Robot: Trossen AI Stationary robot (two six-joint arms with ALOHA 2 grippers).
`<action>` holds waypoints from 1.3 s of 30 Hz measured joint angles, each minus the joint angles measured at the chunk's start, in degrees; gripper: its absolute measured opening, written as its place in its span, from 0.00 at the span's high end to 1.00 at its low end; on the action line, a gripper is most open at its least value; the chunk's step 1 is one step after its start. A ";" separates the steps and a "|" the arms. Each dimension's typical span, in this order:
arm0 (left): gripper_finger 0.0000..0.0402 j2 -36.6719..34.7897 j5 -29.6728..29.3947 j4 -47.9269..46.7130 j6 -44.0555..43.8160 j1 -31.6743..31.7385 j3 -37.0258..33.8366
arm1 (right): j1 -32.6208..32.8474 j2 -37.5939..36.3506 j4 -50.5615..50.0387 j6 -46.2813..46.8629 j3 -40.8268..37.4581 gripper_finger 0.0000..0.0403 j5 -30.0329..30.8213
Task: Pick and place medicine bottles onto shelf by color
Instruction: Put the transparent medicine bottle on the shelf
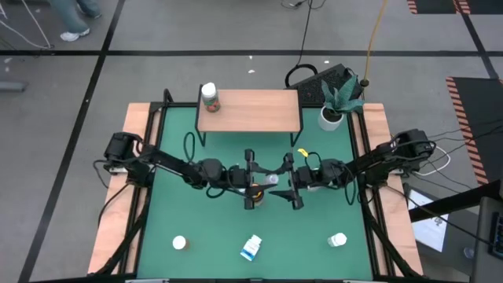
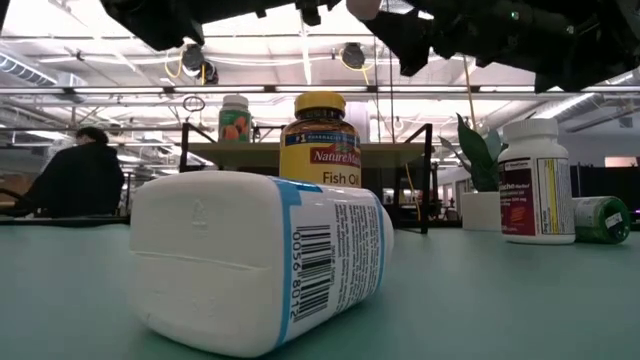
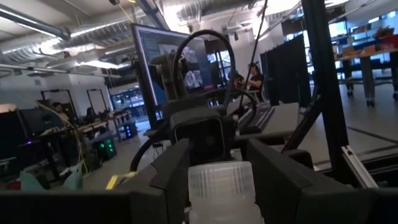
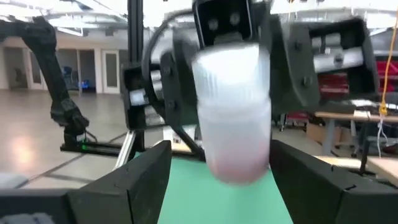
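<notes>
Two grippers meet mid-table over the mat: left gripper clamped on a white bottle held upright, cap up, right gripper's fingers standing apart round it; shelf just beyond.

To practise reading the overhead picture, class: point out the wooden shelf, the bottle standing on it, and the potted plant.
wooden shelf (image 1: pixel 251 110), high view, on the bare wood of its top.
bottle on the shelf (image 1: pixel 209 96), high view, on its top, at the shelf's left end.
potted plant (image 1: pixel 331 118), high view, on the white pot's rim.
</notes>
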 joint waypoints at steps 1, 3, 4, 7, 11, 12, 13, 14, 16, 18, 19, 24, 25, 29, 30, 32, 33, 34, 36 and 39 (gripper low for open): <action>0.62 0.00 0.01 -0.21 0.00 0.00 0.00 | 0.13 -0.04 0.47 -0.11 0.00 0.35 0.01; 0.62 0.00 -0.01 -0.61 -0.02 0.00 0.00 | 0.19 -0.01 0.50 -0.64 0.02 0.36 0.01; 0.62 0.00 0.00 -0.74 -0.02 0.00 0.00 | 0.19 0.01 0.46 -0.68 0.02 0.37 0.01; 0.62 0.00 0.01 -0.70 -0.13 0.08 0.00 | 0.17 -0.01 0.48 -0.70 0.10 0.44 0.12; 0.62 0.00 0.11 -1.03 -1.16 0.51 0.00 | 0.12 -0.01 0.20 -0.70 0.22 0.56 0.58; 0.62 0.00 0.12 -1.07 -1.63 0.60 0.00 | 0.10 -0.01 0.12 -0.72 0.22 0.60 0.61; 0.62 0.00 0.15 -1.11 -2.11 0.70 0.00 | 0.10 -0.01 0.04 -0.68 0.22 0.62 0.65; 0.62 0.00 0.15 -1.13 -2.43 0.76 0.00 | 0.10 -0.01 -0.02 -0.68 0.22 0.65 0.64; 0.62 0.00 0.09 -1.34 -2.94 0.79 0.00 | 0.10 -0.05 -0.58 -0.64 0.22 0.68 0.74; 0.62 -0.01 -0.57 -2.04 -3.07 0.75 0.00 | 0.14 -0.07 -1.21 -0.48 0.22 0.68 1.51; 0.61 -0.08 -0.97 -3.04 -3.20 0.69 0.00 | 0.17 -0.11 -1.96 -0.37 0.22 0.68 1.89; 0.54 -4.29 -8.49 -17.41 -2.56 0.26 0.04 | 0.12 -0.01 -7.62 0.53 0.20 0.64 6.96; 0.51 -5.64 -10.31 -21.09 -2.73 0.28 0.09 | 0.08 -0.03 -8.45 0.56 0.20 0.64 8.33; 0.41 -11.38 -11.29 -34.49 -8.13 1.08 0.87 | 0.12 -0.57 -11.21 0.40 0.33 0.64 11.40; 0.39 -12.62 -10.90 -38.88 -10.45 1.47 1.60 | 0.12 -0.91 -12.28 0.38 0.26 0.64 11.67; 0.36 -13.57 -10.00 -47.80 -14.44 2.36 5.23 | 0.19 -1.38 -14.48 0.12 0.62 0.64 11.23; 0.35 -13.76 -9.75 -53.00 -15.87 2.77 7.32 | 0.25 -1.75 -16.35 -0.36 1.32 0.64 11.03; 0.34 -13.72 -9.61 -58.68 -17.02 3.04 9.57 | 0.30 -2.32 -19.11 -0.79 2.06 0.64 11.02; 0.32 -12.02 -9.24 -65.88 -17.18 3.12 14.77 | 0.32 -2.96 -25.12 -1.01 4.26 0.64 10.70; 0.31 -9.29 -7.45 -75.43 -15.70 2.60 21.51 | 0.39 -3.22 -31.54 -0.93 7.34 0.64 10.78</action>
